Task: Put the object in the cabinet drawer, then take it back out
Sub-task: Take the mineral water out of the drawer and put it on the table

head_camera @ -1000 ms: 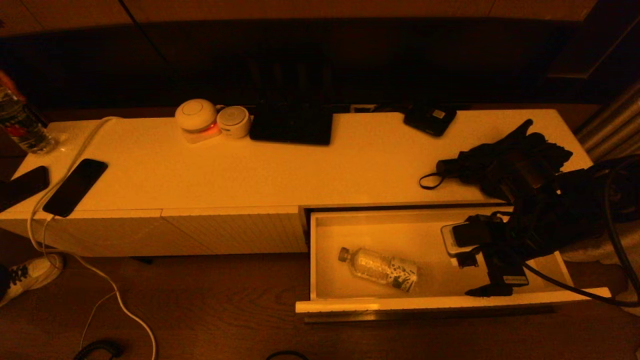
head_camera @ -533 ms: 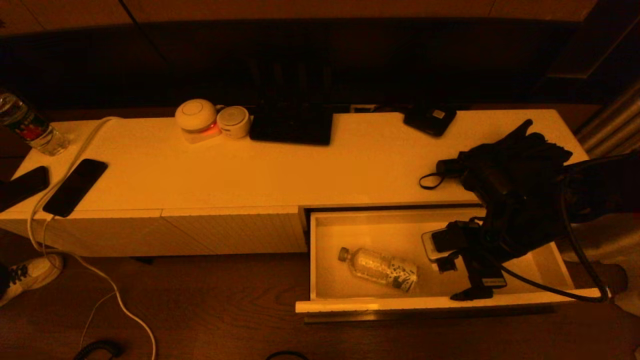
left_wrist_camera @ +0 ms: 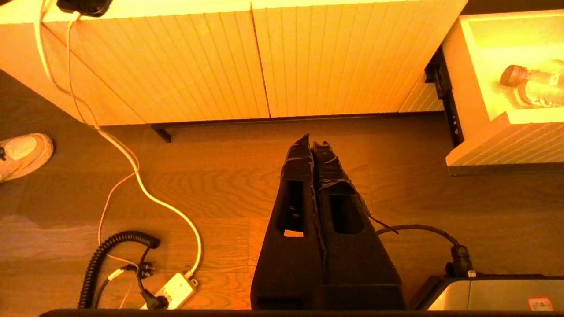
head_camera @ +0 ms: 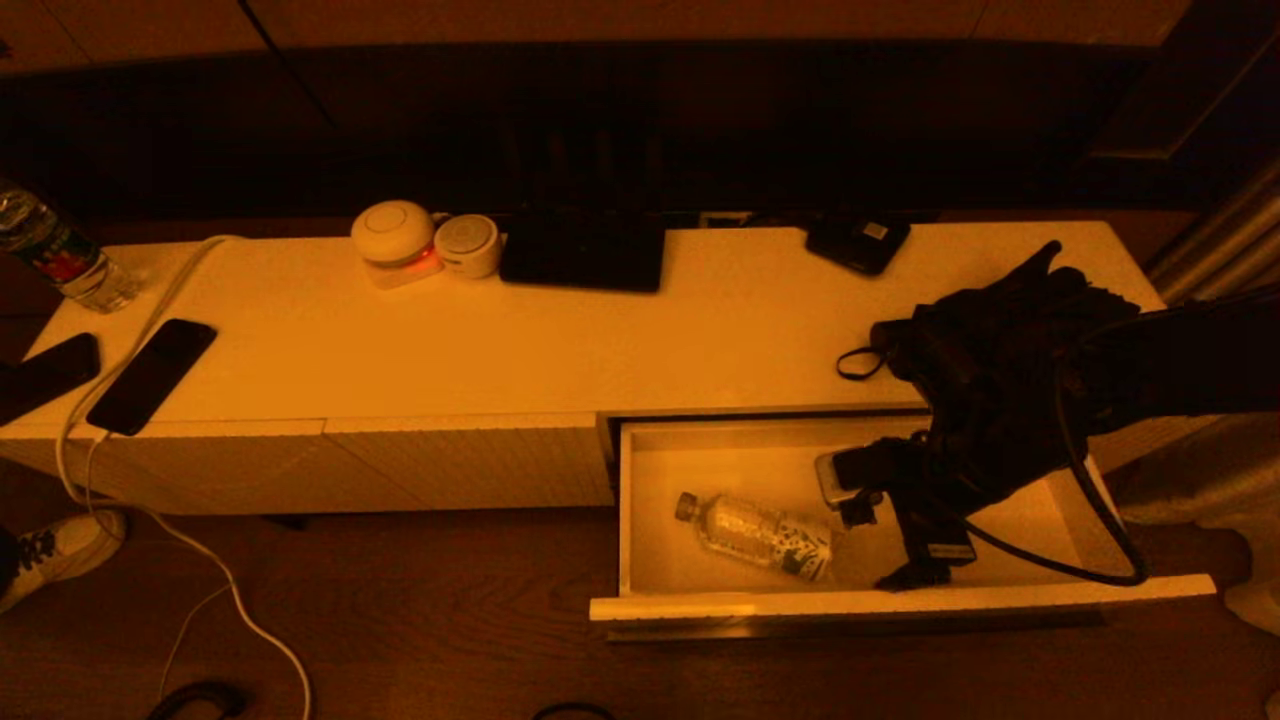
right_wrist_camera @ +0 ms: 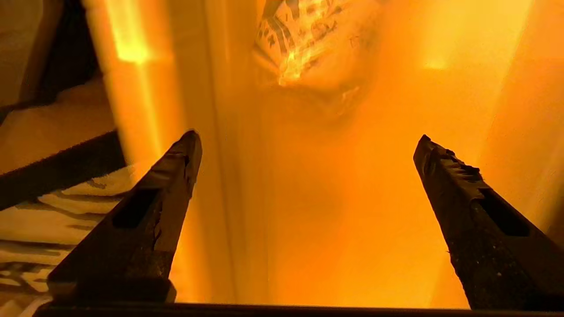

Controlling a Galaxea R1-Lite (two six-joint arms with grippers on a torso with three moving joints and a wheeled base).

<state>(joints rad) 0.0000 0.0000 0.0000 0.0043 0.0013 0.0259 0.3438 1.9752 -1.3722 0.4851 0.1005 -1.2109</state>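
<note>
Nearest thing is the left pincer [left_wrist_camera: 312,145], parked low over the wooden floor [left_wrist_camera: 220,185] in front of the cabinet, fingers clenched together on nothing. Past that, the cabinet drawer [head_camera: 900,605] is pulled all the way out. The plastic bottle [head_camera: 757,535] is lying on its side on the drawer floor, cap pointing left. The right pincer [right_wrist_camera: 308,138] is down inside the drawer just beside the bottle's base, fingers spread wide, not touching it. Further back on the tabletop [head_camera: 600,340] there's a folded black umbrella [head_camera: 1010,330].
</note>
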